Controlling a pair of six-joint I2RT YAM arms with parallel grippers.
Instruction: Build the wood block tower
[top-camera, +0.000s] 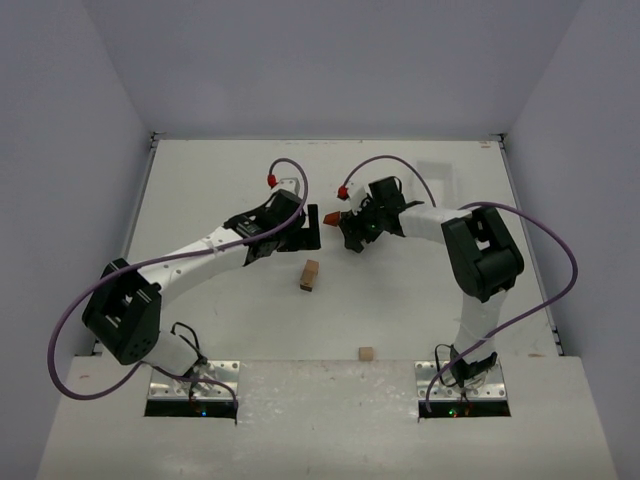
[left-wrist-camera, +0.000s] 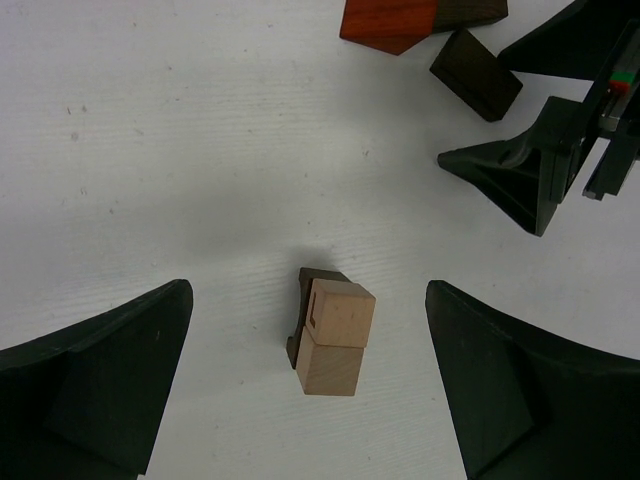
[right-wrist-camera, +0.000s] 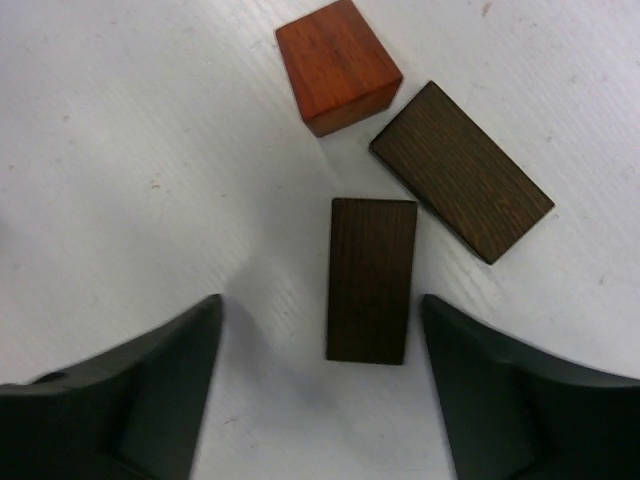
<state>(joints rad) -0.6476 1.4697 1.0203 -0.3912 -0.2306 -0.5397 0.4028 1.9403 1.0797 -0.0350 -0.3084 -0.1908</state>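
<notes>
The wood block tower (top-camera: 310, 274) is a small stack at the table's middle. In the left wrist view it shows as two light tan cubes (left-wrist-camera: 336, 340) on a dark brown base. My left gripper (top-camera: 311, 229) is open and empty, and its fingers (left-wrist-camera: 120, 380) stand wide on either side of the stack without touching it. My right gripper (top-camera: 352, 237) is open and empty. A flat dark brown block (right-wrist-camera: 371, 280) lies between its fingers (right-wrist-camera: 500, 400), untouched. A second dark brown block (right-wrist-camera: 461, 170) and a reddish-brown block (right-wrist-camera: 338, 65) lie just beyond.
A loose light tan block (top-camera: 366, 353) lies near the table's front edge. The two grippers are close together, and the right gripper's fingers (left-wrist-camera: 530, 180) show in the left wrist view. Grey walls enclose the table (top-camera: 220, 180) at the back and both sides.
</notes>
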